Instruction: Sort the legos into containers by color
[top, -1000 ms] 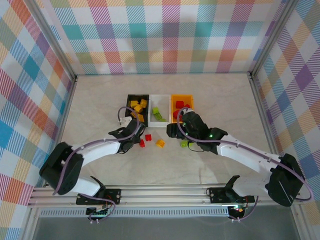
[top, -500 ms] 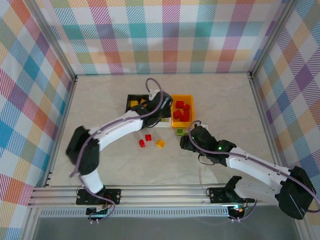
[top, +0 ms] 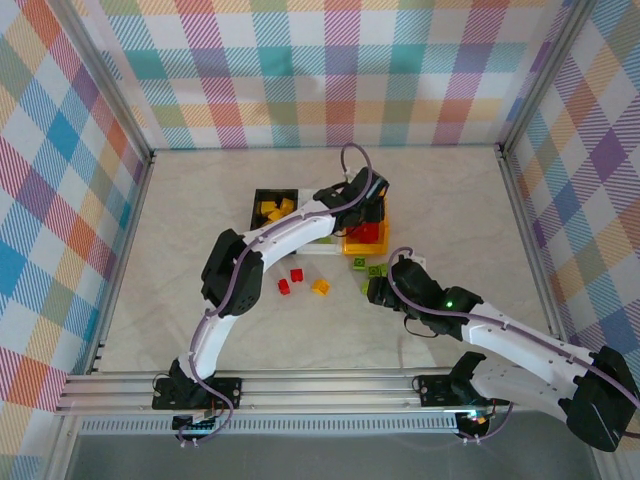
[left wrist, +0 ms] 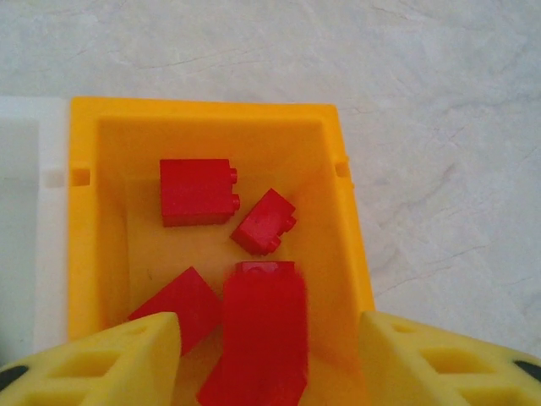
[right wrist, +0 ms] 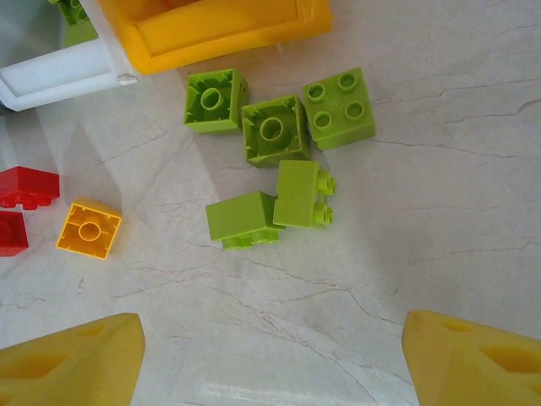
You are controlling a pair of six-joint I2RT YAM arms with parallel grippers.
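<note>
Hovering spread over the orange bin (left wrist: pixel 203 110), the left gripper (left wrist: pixel 270 331) flanks a blurred red brick (left wrist: pixel 258 296), while the right gripper (right wrist: pixel 270 331) gapes above green bricks (right wrist: pixel 272 128).

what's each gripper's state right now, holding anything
left gripper: open over the orange bin, a blurred red lego loose between the jaws.
right gripper: open above loose green legos, holding nothing.

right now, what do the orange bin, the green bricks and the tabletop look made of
Orange bin: moulded plastic, smooth slight sheen, uniform colour, moulded notches. Green bricks: hard plastic, semi-gloss, crisp studs. Tabletop: pale marble look with grey veins; stone or printed laminate, cannot tell.
</note>
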